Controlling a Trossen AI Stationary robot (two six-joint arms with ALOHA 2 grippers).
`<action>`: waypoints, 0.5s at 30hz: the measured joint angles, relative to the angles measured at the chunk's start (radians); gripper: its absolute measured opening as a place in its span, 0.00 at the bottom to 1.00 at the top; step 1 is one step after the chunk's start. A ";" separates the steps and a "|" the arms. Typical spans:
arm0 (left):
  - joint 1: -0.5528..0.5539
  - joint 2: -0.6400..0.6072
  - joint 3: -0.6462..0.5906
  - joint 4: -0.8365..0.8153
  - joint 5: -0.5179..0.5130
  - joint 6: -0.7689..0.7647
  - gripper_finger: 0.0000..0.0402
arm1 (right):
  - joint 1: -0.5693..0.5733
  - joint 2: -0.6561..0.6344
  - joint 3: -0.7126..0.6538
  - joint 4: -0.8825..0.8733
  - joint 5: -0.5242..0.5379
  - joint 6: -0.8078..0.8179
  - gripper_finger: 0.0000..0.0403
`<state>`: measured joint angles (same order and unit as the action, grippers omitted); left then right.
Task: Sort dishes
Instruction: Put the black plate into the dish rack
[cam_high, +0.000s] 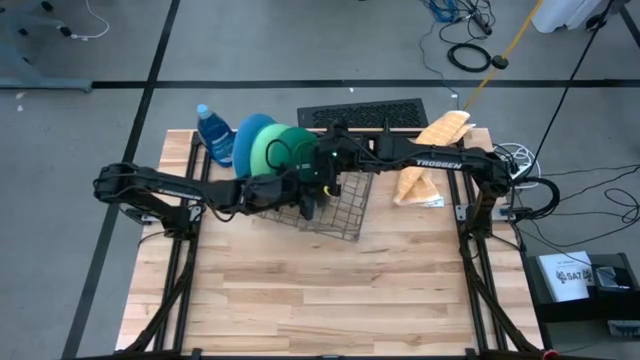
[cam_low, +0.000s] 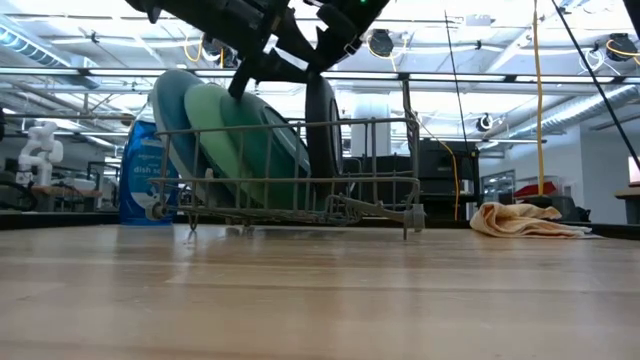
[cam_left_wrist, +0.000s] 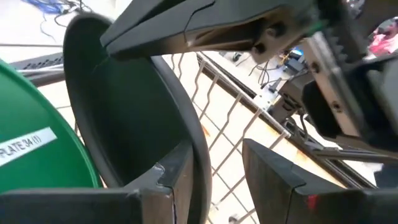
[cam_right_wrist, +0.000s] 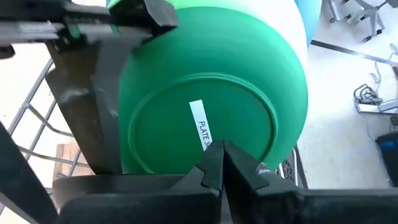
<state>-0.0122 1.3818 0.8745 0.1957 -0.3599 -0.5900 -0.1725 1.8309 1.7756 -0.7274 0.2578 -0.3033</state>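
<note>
Plates (cam_low: 215, 140) stand in the rack (cam_low: 380, 205) (bottle (cam_low: 140, 175) left).

Both arms are dark and thin, with round joints. The right arm (cam_high: 440, 160) has white letters along it that say TROSSEN. Black cables loop near its base. The left arm (cam_high: 160, 190) has flat, dark, square-edged fingers (cam_left_wrist: 286, 180).

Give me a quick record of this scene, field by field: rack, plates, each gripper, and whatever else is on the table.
rack: grey wire rack, far middle of table
plates: standing on edge in rack; blue plate, green plate, black plate
left gripper: fingers astride the black plate's rim
right gripper: shut, at the green plate's edge
other: soap bottle left of rack; cloth to its right
</note>
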 joint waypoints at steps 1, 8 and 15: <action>-0.001 -0.006 0.000 -0.002 -0.001 0.002 0.34 | -0.004 0.000 0.000 -0.001 -0.008 0.004 0.00; -0.015 -0.061 0.005 0.006 0.026 0.005 0.34 | -0.019 0.009 0.000 -0.001 -0.009 0.018 0.00; -0.060 -0.128 0.002 0.007 -0.004 0.037 0.33 | -0.039 0.008 0.000 -0.011 -0.032 0.045 0.00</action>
<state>-0.0718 1.2535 0.8764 0.2028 -0.3636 -0.5533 -0.2115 1.8388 1.7752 -0.7379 0.2255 -0.2585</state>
